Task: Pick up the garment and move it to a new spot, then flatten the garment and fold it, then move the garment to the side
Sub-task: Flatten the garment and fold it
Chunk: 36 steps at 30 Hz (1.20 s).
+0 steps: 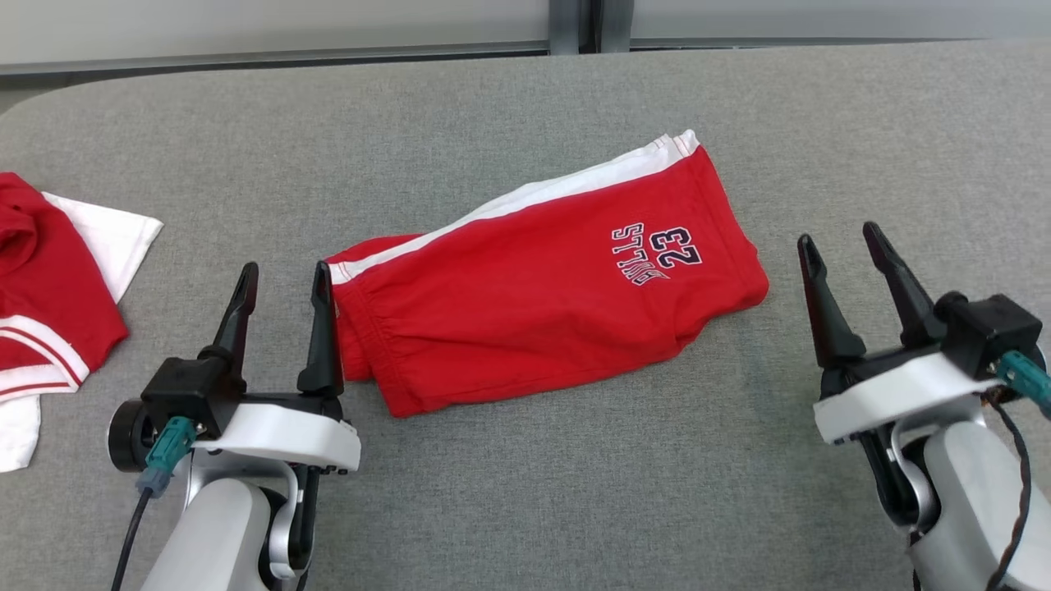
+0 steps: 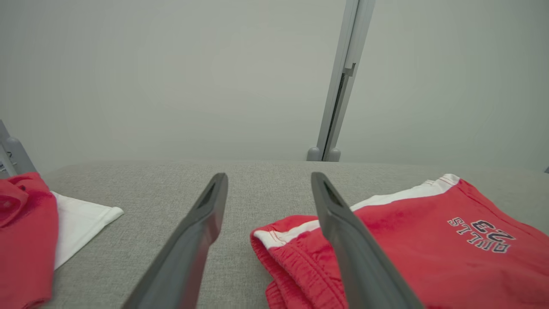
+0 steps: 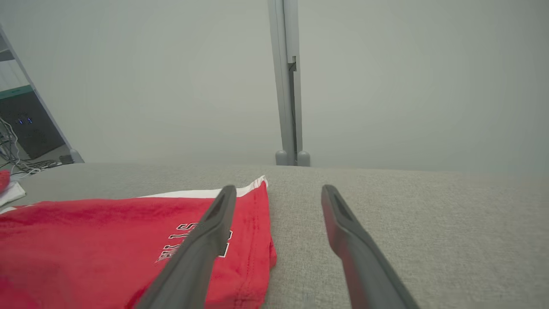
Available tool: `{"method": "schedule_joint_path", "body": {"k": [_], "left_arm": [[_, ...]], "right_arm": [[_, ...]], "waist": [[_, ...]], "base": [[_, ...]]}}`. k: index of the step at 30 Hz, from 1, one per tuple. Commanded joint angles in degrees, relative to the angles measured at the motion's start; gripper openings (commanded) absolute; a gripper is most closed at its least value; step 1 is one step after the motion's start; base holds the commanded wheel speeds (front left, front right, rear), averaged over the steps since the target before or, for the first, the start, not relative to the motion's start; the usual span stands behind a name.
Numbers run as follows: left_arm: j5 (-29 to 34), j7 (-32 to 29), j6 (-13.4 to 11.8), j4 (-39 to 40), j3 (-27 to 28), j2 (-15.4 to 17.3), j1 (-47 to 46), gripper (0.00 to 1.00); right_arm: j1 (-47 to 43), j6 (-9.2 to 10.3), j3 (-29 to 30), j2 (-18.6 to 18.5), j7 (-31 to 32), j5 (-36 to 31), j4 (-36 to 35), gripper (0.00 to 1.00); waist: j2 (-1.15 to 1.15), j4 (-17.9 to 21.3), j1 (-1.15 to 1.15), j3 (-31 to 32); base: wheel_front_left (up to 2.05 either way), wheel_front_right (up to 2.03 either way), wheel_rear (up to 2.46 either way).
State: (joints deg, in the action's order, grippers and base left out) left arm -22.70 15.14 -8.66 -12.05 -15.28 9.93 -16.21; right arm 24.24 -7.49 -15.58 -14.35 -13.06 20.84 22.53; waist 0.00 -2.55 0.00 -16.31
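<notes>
At the centre of the table [image 1: 575, 492], the red shorts [image 1: 542, 287] lie doubled leg over leg, waistband toward 8 o'clock, apparently folded and awaiting transfer aside. The left gripper [image 1: 286, 266] at 9 o'clock and the right gripper [image 1: 838, 233] at 3 o'clock flank them, both spread wide and empty, seemingly poised to lift both ends. The shorts' under layer is hidden; a second red-and-white garment [image 1: 49, 287] at far 9 o'clock is cut off

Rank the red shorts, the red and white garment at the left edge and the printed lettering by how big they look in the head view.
1. red shorts, largest.
2. red and white garment, partly cut off by the picture's edge, so judged on its visible part.
3. printed lettering, smallest.
</notes>
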Motion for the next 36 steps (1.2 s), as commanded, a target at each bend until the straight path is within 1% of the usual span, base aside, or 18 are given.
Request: {"method": "schedule_joint_path", "body": {"k": [1, 5, 9, 16, 25, 36], "left_arm": [[0.8, 0.0, -0.5, 0.3, 0.4, 0.4, 1.1, 1.0], [1.3, 0.0, -1.1, 0.7, 0.4, 0.6, 3.4, 1.0], [1.9, 0.0, -1.5, 0.9, 0.0, 0.8, 5.4, 1.0], [2.0, -0.1, -1.7, 0.7, -0.8, 1.0, 6.5, 1.0], [1.5, -0.2, -1.8, 0.8, -1.0, 1.2, 6.1, 1.0], [1.3, -0.4, -1.8, 0.8, -1.5, 1.2, 4.8, 1.0]], "right_arm": [[-3.1, 0.0, 1.5, 0.6, 1.1, -1.2, -2.5, 1.0], [-9.0, 0.0, 5.1, 2.4, 3.8, -3.2, -8.1, 1.0], [-13.2, 0.0, 7.1, 3.9, 6.6, -5.2, -13.3, 1.0], [-16.9, 0.0, 8.8, 5.3, 10.2, -6.8, -18.5, 1.0], [-17.8, 0.0, 9.4, 6.0, 11.8, -7.7, -20.8, 1.0], [-17.3, 0.0, 9.8, 6.0, 12.4, -7.5, -20.3, 1.0]], "waist": [[0.0, 0.5, 0.0, 0.9], [0.0, 1.1, 0.0, 2.1], [0.0, 1.6, 0.0, 2.9], [0.0, 1.6, 0.0, 3.5], [0.0, 1.8, 0.0, 3.1], [0.0, 1.3, 0.0, 2.1]], "base": [[0.0, 0.0, 0.0], [0.0, 0.0, 0.0], [0.0, 0.0, 0.0], [0.0, 0.0, 0.0], [0.0, 0.0, 0.0], [0.0, 0.0, 0.0]]}}
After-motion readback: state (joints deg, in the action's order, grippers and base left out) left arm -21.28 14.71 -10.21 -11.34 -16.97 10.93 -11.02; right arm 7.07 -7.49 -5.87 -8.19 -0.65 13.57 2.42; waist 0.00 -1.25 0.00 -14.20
